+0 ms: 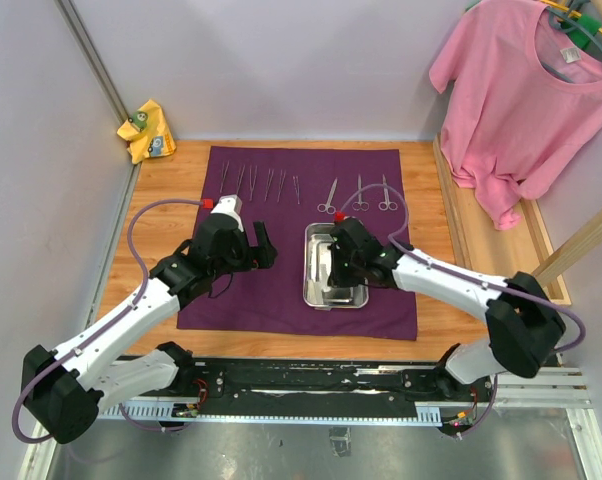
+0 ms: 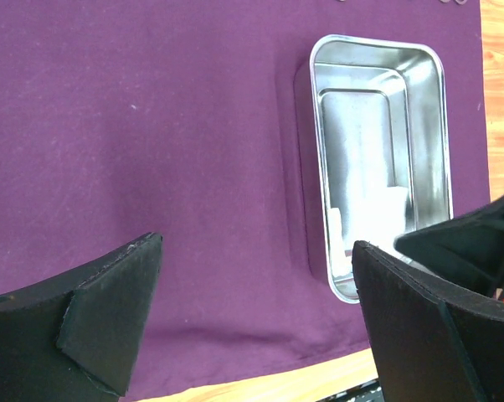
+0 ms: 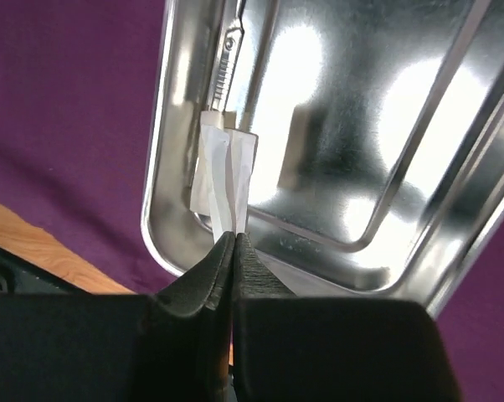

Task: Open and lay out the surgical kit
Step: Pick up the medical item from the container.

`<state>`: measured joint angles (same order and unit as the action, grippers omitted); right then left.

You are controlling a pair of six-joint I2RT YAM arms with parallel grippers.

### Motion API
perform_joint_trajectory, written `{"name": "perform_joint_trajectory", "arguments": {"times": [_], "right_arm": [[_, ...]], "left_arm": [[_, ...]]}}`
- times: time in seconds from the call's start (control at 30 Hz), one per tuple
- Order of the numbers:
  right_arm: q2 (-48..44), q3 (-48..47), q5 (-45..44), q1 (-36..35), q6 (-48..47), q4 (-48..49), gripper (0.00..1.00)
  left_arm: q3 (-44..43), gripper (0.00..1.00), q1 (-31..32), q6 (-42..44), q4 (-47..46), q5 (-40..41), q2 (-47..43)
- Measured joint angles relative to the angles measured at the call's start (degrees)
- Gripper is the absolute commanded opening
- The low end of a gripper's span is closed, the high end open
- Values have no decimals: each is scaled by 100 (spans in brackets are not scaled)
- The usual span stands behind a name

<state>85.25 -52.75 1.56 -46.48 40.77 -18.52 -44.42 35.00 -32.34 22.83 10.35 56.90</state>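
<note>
Right wrist view has the right hand (image 3: 234, 244) clenched, its two dark fingertips pressed together on the near edge of a folded white gauze piece (image 3: 227, 172). The gauze lies just past the fingertips, on the floor of the steel tray (image 3: 336, 117), close to the tray's wall on the left of the hand. Beyond the gauze a slim metal instrument (image 3: 228, 50) with a ridged grip lies along that same wall. Its far end is cut off by the top of the picture, so its kind is hard to tell. Glare on the steel blurs the rest of the tray floor.

From above, the right hand covers the middle of the tray and hides the pinch itself.

The left hand (image 2: 256, 247) is spread wide and holds nothing. It hangs over bare purple cloth (image 1: 281, 300), with the tray off to its right. In its own view, the tray's near corner is hidden behind its right finger and the other arm's dark body.

Farther from both hands, along the far part of the cloth, lie a row of thin forceps (image 1: 261, 183) and three scissors (image 1: 361, 193), too small to make out in detail. The cloth lies spread flat on the wooden counter (image 1: 431, 180). A yellow rag (image 1: 146, 130) sits at the far left corner. A pink T-shirt (image 1: 521, 100) hangs at the far right, partly cut off.
</note>
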Motion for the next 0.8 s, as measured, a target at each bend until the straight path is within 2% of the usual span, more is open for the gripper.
{"name": "perform_joint_trajectory", "arguments": {"times": [0.3, 0.53, 0.67, 0.8], "right_arm": [[-837, -144, -299, 225, -496, -595, 1], [-1266, -140, -310, 1976, -1029, -953, 1], [-1023, -179, -323, 2468, -1349, -1108, 1], [-249, -533, -291, 2643, -1593, -1235, 1]], "left_arm": [[0, 99, 0, 13, 2, 2, 33], [0, 99, -2, 17, 0, 0, 83], [0, 99, 0, 17, 0, -7, 122], [0, 99, 0, 26, 2, -13, 155]]}}
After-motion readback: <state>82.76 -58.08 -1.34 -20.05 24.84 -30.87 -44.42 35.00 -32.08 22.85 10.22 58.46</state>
